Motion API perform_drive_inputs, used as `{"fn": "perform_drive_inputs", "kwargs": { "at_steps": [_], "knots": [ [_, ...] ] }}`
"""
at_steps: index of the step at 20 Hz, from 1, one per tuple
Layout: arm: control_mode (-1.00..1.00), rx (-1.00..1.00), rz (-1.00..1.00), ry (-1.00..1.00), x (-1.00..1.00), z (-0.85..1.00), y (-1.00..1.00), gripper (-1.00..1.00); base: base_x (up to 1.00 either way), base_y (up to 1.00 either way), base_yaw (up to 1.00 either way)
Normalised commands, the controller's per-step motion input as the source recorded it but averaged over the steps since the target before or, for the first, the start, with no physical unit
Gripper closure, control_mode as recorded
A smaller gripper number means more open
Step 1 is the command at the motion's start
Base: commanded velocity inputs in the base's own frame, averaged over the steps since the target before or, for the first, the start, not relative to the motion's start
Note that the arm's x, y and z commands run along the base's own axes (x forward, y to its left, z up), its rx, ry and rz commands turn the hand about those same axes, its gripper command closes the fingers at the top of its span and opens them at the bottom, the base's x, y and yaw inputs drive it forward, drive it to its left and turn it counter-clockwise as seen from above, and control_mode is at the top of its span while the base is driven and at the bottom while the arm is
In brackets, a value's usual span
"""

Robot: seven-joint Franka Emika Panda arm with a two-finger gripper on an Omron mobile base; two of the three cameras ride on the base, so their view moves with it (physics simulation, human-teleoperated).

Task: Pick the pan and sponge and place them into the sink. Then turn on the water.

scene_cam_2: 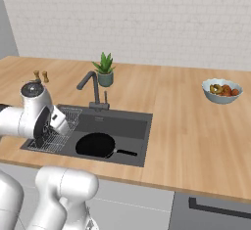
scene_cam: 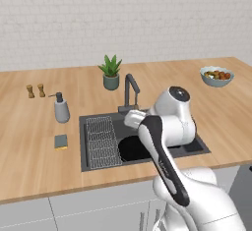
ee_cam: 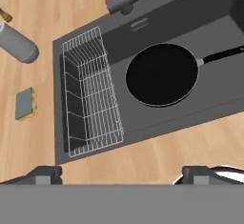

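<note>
Hand view: jaws spread wide, empty, above the counter's front edge.

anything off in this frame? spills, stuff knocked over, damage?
Nothing stands out. The pan lies flat in the sink beside the wire rack. The sponge sits flat on the counter left of the basin, the soap dispenser upright. No water or spills visible.
</note>
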Motion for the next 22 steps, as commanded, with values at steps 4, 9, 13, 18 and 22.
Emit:
{"fn": "perform_drive_inputs", "kwargs": {
  "at_steps": [4, 9, 13, 18, 22],
  "knots": [
    [-1.00, -0.03, -0.13, 0.00, -0.02, 0.07, 0.74, -1.00, 0.00, 0.00, 0.00],
    [-1.00, 0.00, -0.04, 0.07, 0.02, 0.10, 0.65, -1.00, 0.00, 0.00, 0.00],
    [-1.00, 0.00, 0.00, 0.21, 0.16, 0.02, 0.48, -1.00, 0.00, 0.00, 0.00],
    [-1.00, 0.00, 0.01, 0.19, 0.45, 0.00, 0.40, -1.00, 0.00, 0.00, 0.00],
    [-1.00, -0.01, 0.00, 0.02, 0.55, -0.06, 0.45, -1.00, 0.00, 0.00, 0.00]
  ]
}}
